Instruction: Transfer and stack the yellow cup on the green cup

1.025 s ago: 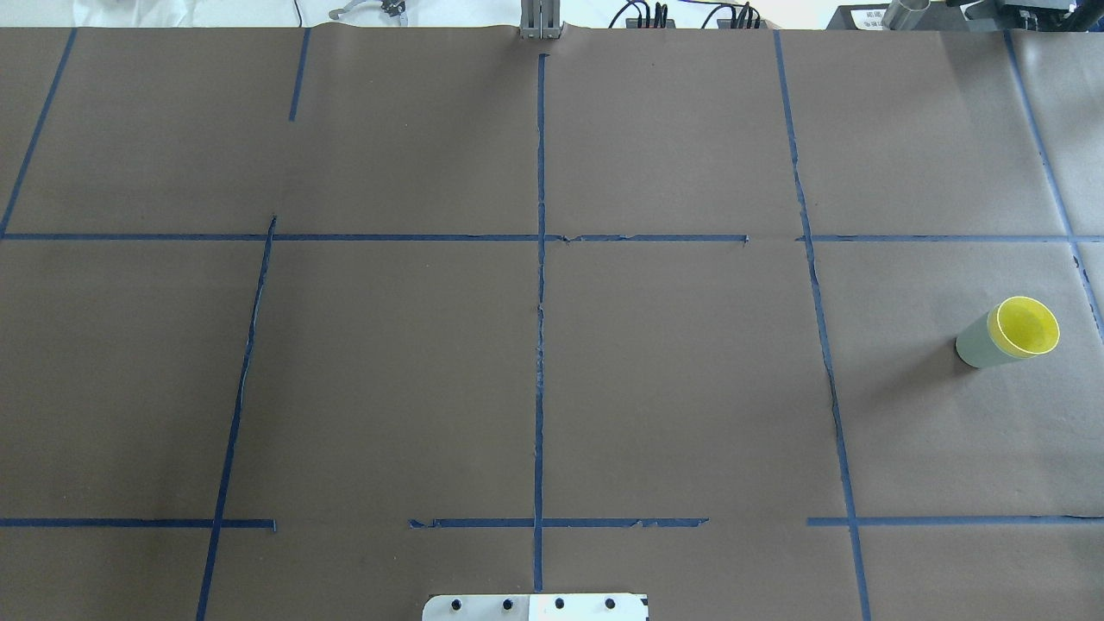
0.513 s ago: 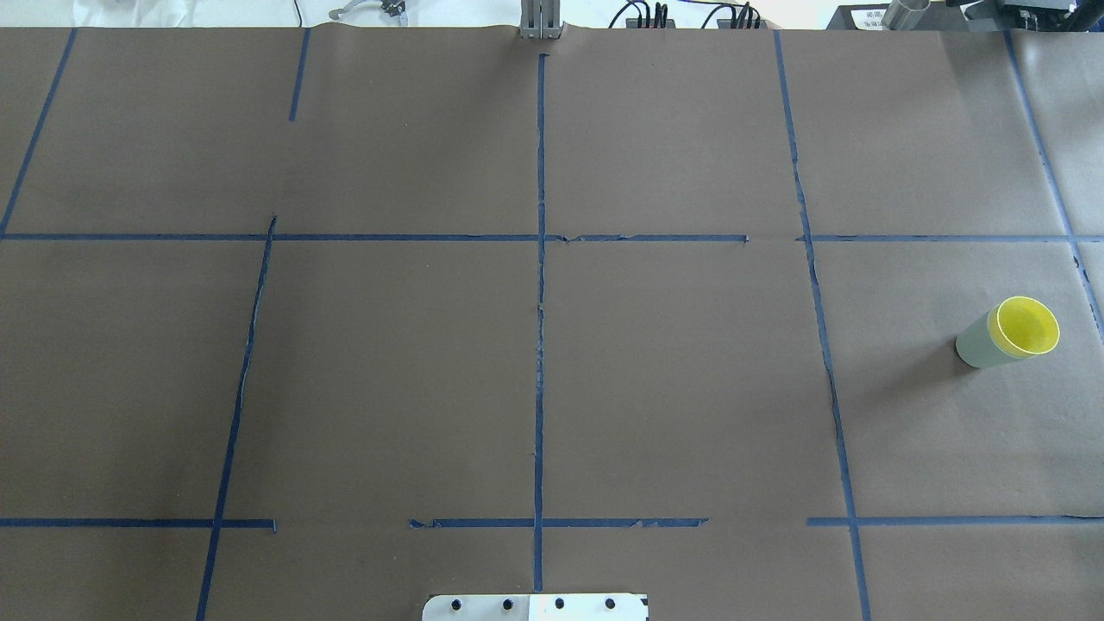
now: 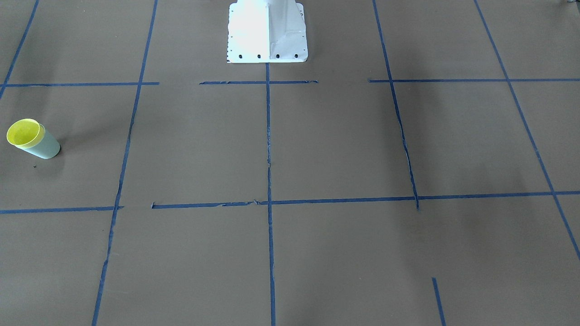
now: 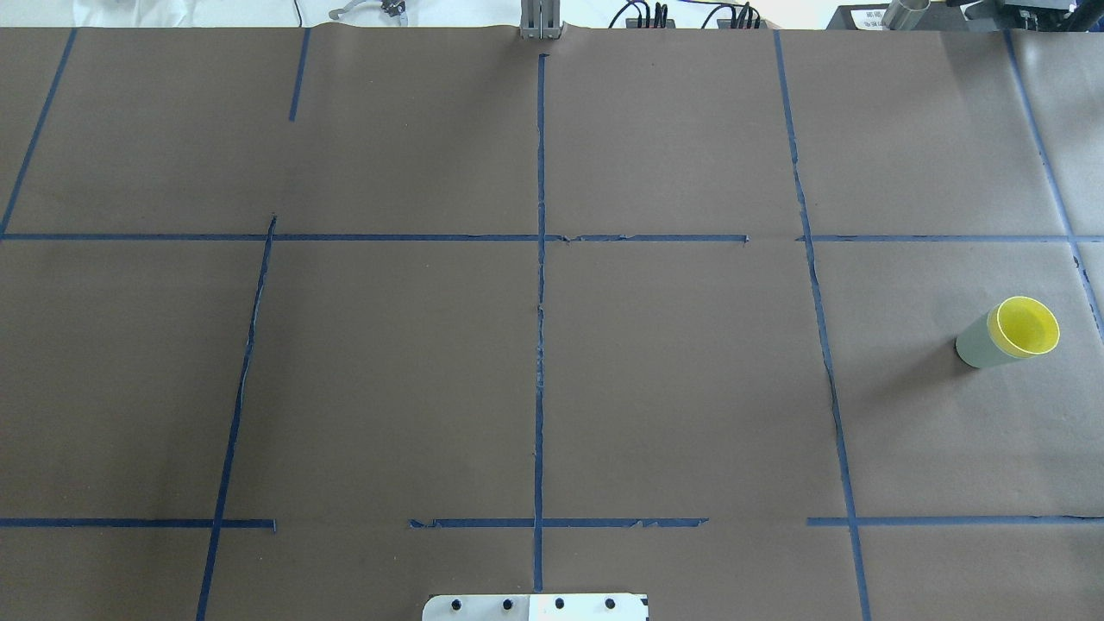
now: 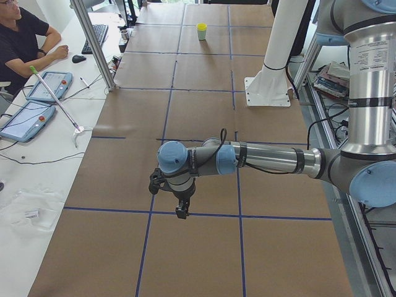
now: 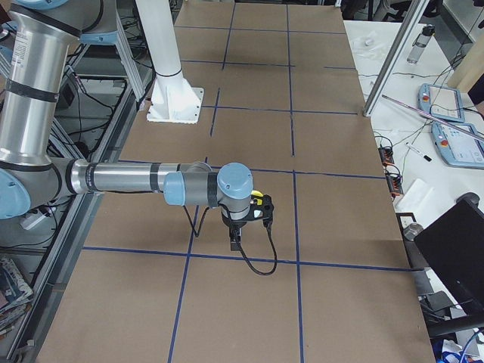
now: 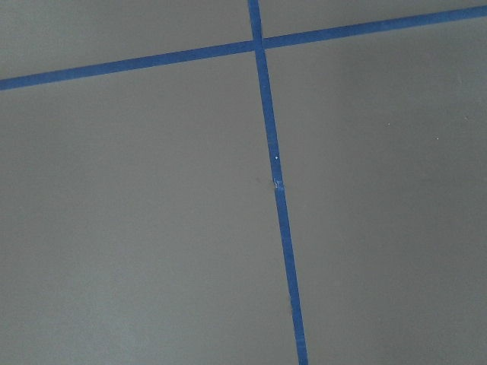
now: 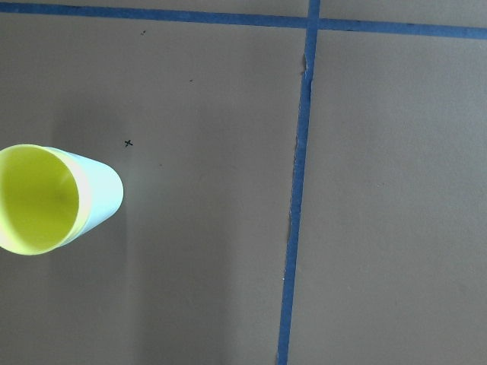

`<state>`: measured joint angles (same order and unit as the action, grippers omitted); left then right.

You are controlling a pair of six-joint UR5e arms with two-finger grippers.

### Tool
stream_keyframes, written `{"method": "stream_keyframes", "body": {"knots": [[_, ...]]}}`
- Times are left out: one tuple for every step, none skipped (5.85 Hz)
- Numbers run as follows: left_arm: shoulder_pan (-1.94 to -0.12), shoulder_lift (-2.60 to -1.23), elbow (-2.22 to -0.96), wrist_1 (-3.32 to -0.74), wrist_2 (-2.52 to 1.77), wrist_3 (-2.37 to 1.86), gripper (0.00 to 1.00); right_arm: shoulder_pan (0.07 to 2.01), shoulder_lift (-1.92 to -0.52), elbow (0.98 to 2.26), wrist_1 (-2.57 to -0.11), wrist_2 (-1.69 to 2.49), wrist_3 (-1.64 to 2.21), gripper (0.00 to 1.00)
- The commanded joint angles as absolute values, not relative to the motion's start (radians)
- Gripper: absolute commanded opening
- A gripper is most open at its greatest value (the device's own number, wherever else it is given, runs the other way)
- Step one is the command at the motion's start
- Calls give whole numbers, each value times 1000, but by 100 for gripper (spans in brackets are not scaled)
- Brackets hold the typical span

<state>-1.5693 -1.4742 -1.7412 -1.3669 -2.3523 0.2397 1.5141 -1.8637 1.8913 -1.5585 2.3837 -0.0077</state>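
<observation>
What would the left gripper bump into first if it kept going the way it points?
Probably the brown table paper, near the blue tape; nothing else shows beneath the left gripper.

Even diffuse light, all views sharp. Robot base (image 3: 267, 31) blown out white; soft shadow trails off the green cup (image 4: 975, 347).

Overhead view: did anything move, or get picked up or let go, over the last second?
Nothing visibly changed. The yellow cup sits nested in the green cup, upright at the same spot near the right edge of the table as in both earlier pictures. No arm enters the overhead view then or now.
</observation>
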Motion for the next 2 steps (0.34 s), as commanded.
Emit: {"method": "stream_keyframes", "body": {"knots": [[-1569, -1476, -1740, -1367, -2352, 238, 100, 1514, -1864, 1891, -1559, 2384, -8, 100], [-1569, -1476, -1741, -1367, -2352, 238, 100, 1514, -1864, 1891, -1559, 2385, -8, 100]]}}
